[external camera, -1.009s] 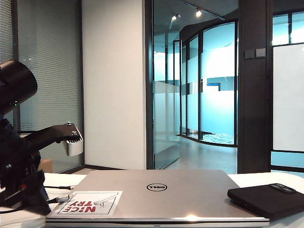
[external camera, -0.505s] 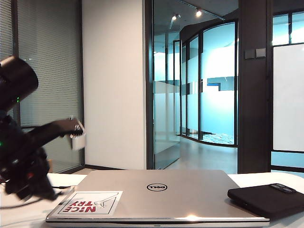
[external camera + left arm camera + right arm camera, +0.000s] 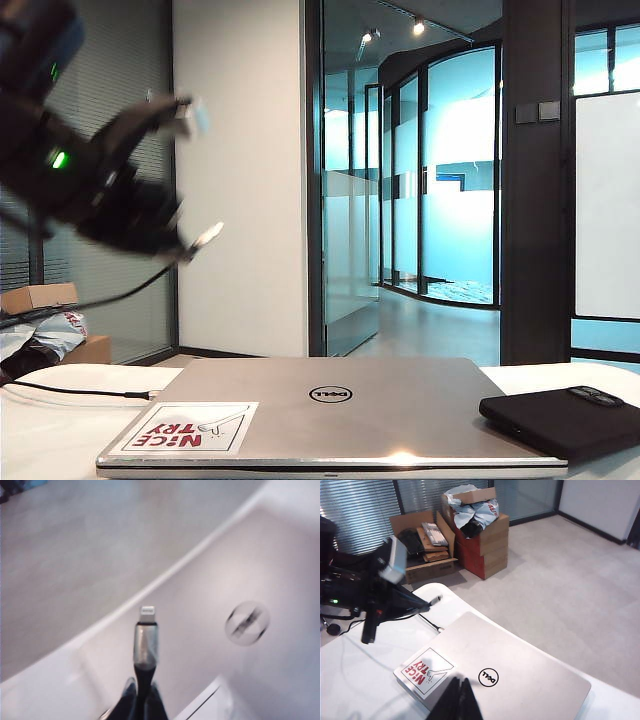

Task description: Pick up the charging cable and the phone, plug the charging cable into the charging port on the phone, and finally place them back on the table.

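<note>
The long thin black charging cable [image 3: 120, 292], ending in a small silvery-white plug [image 3: 146, 645], is pinched just behind the plug by the left gripper [image 3: 190, 248], which is raised well above the broad white table [image 3: 50, 440] at its left side. The flat matte black phone [image 3: 560, 415] lies partly on the right edge of the closed silver Dell laptop [image 3: 330, 410]. The right gripper [image 3: 460, 700], fingers pressed together and empty, is held high to the right of the laptop.

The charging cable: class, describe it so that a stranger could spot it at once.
Start at the silver Dell laptop on the white table. Above its left end, the left gripper pinches a thin black charging cable; its small silvery-white plug distinguishes it from the dark-plugged cord lying below.
</note>
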You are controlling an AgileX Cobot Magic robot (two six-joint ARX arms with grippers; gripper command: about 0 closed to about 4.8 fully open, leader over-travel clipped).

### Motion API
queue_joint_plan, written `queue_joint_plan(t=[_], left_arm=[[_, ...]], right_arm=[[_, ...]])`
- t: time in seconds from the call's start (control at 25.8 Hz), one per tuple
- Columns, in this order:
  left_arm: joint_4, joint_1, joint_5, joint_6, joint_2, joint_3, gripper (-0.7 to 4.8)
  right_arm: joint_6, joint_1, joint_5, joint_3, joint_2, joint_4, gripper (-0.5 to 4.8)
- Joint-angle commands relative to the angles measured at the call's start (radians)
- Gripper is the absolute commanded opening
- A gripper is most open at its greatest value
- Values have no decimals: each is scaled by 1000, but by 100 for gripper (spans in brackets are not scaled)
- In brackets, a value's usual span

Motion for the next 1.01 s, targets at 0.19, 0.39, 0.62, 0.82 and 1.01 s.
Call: queue_joint_plan(t=[0.19, 0.39, 0.62, 0.82, 1.01], left_arm=[[1, -117, 8, -334, -55, 73, -8], [-7, -216, 8, -369, -81, 104, -8], [-42, -284, 8, -369, -89, 104, -8], [-97, -283, 8, -368, -89, 103, -8], [-111, -283, 8, -364, -89, 103, -8]], right_arm=[[147, -77, 17, 5, 21, 24, -5], [211, -212, -61, 2, 29, 17, -5], [349, -400, -245, -71, 30, 26, -5], [539, -544, -404, -241, 30, 204, -5], [741, -610, -405, -365, 30, 328, -5]])
